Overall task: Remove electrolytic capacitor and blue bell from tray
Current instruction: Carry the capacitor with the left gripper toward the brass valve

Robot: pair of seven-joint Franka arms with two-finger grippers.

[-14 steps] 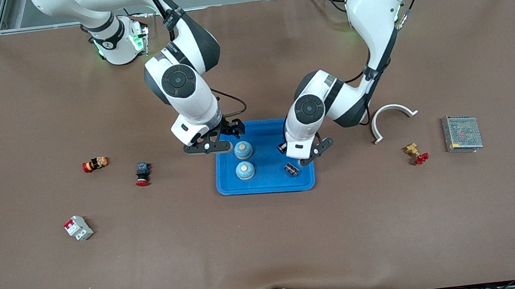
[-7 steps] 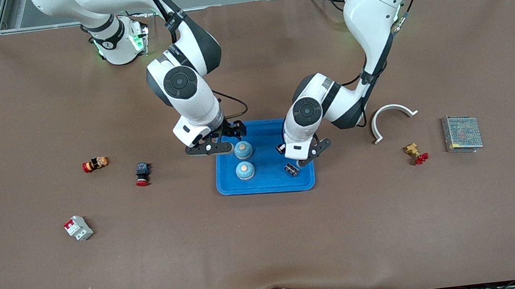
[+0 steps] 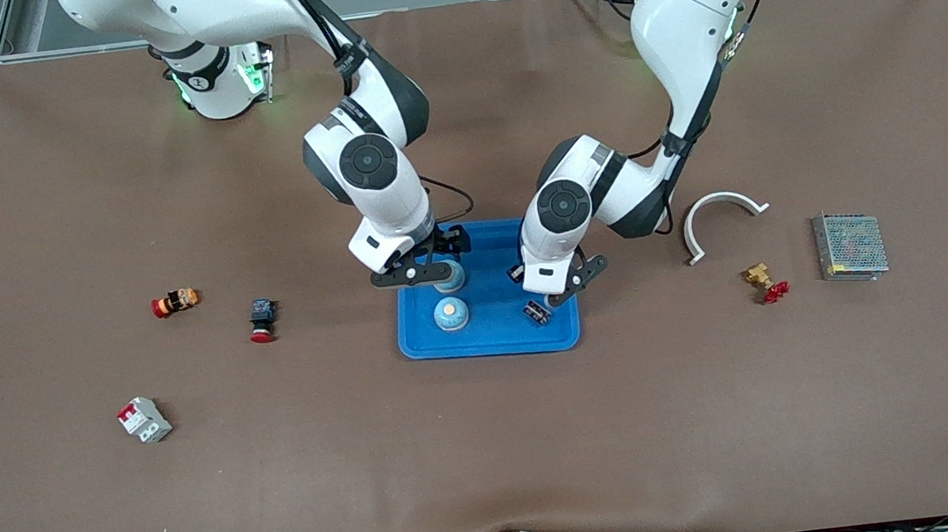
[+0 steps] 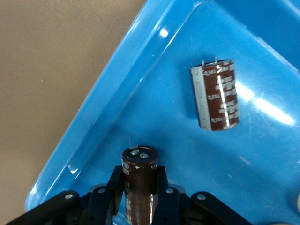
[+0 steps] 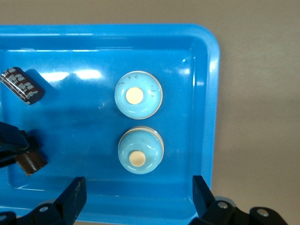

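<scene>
Brown matting covers the table [image 3: 492, 440], and a blue tray [image 3: 499, 338] sits at the centre of the front view, with both arms bent over it.

The left gripper [image 3: 554, 291] hangs low over the tray's end toward the left arm, its fingers [image 4: 114, 190] pinching a dark brown capacitor [image 4: 139, 180] upright above the tray floor. A second capacitor [image 3: 537, 313] lies on its side in the tray, near the corner closest to the camera at that same end.

The right gripper [image 3: 424, 273] hovers over the tray's other end, fingers [image 5: 72, 197] spread wide with nothing between them. It stands over one pale blue bell [image 5: 140, 150]; a second bell [image 3: 451, 313] rests in the tray just beside the first, nearer the camera.

At the middle left of the front view, a red-capped part [image 3: 175, 302], a black push button [image 3: 262, 318] and a grey breaker [image 3: 144, 420] lie well apart. At the middle right sit a white curved bracket [image 3: 720, 218], a brass valve [image 3: 765, 281] and a metal mesh box [image 3: 850, 245].
</scene>
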